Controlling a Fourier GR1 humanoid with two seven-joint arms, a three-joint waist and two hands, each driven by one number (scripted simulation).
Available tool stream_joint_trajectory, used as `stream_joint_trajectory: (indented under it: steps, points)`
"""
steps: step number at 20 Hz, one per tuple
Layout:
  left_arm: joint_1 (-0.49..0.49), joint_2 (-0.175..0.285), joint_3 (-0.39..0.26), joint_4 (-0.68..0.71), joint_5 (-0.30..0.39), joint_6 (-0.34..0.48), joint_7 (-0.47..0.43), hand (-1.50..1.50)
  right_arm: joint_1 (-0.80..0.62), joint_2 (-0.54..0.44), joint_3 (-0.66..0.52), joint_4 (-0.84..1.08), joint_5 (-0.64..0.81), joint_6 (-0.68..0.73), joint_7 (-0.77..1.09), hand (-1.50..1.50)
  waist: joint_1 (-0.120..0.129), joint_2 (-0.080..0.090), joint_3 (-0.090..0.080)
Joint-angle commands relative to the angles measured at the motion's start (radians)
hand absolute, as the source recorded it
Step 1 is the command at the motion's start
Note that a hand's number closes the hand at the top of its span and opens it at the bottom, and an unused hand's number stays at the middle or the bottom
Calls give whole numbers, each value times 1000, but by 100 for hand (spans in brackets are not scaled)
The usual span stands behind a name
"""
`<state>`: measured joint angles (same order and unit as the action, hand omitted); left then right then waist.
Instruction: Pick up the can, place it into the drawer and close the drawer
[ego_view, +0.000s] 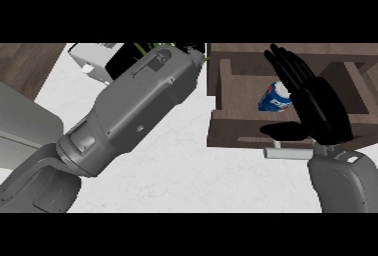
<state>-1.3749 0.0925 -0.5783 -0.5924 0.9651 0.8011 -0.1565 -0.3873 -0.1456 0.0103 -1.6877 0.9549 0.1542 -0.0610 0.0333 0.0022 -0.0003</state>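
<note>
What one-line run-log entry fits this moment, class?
can: in drawer | drawer: open | right hand: open, over drawer

Can half hidden behind right hand — left hand out of sight.

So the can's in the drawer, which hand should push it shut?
The right hand: it is open over the drawer front, beside its handle, with the can already inside. The left forearm reaches off to the drawer's left.
</note>
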Motion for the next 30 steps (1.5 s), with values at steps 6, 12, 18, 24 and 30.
stream_joint_trajectory:
  steps: [6, 12, 18, 24, 30]
  points:
    - [67, 139, -1, -119, -51, -19, 100, -150, -129, 9, 48, 394, 200, -222, -47, -150, -3, -1, 1]
    - [163, 173, 2, -215, -88, 6, 84, -150, -293, 16, -15, 715, 258, -363, -35, -150, 12, 3, 1]
    - [103, 195, -2, -276, -109, 41, 189, -150, -375, -5, -70, 978, 298, -557, -79, -150, 23, 11, 2]
    - [161, 277, 28, -365, -108, 19, 226, -150, -441, -11, -119, 1114, 300, -688, -101, -150, 34, 12, 2]
    - [272, 272, 21, -433, -131, 15, 202, -150, -591, -19, -149, 1245, 326, -738, -66, -150, 34, 16, 1]
